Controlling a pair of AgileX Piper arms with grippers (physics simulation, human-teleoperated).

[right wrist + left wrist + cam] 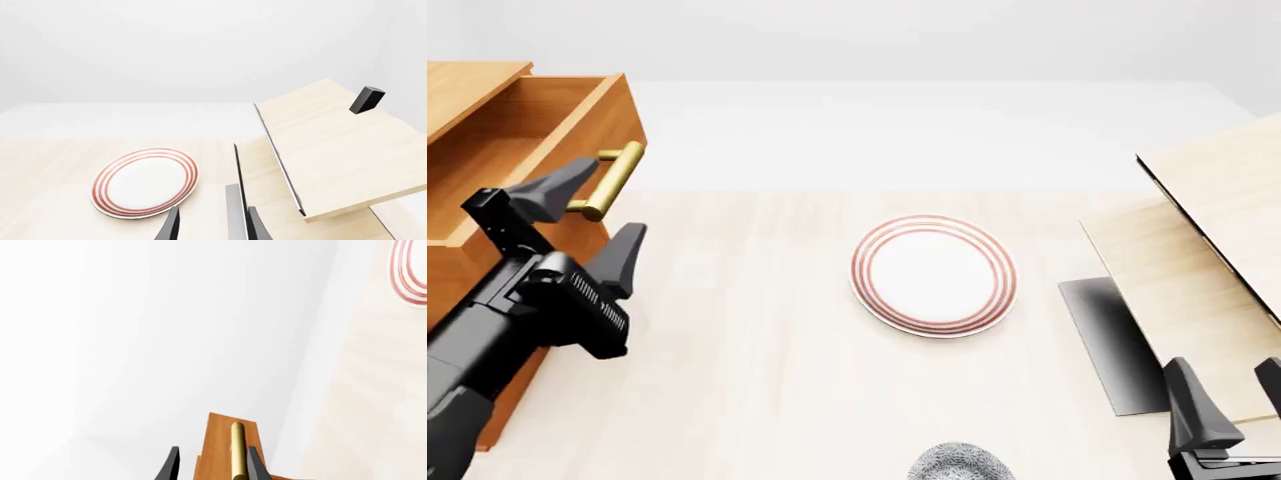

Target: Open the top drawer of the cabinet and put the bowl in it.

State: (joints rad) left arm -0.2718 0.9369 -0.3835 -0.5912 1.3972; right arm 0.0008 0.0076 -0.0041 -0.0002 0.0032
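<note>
Your left pincer [598,222] (fingers apart) straddles the top drawer [521,140] handle [610,180]; withdraw crookedly and you'll likely snag it.

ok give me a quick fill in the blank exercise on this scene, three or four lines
1. The top drawer of the cabinet stands ____.
2. The left gripper is open, its fingers close by the drawer's brass ____.
3. The plate in the middle of the table has ____ rings.
4. The speckled bowl sits on the table, on the side of the plate ____ the arms.

Missing words: open; handle; red; nearer
</note>
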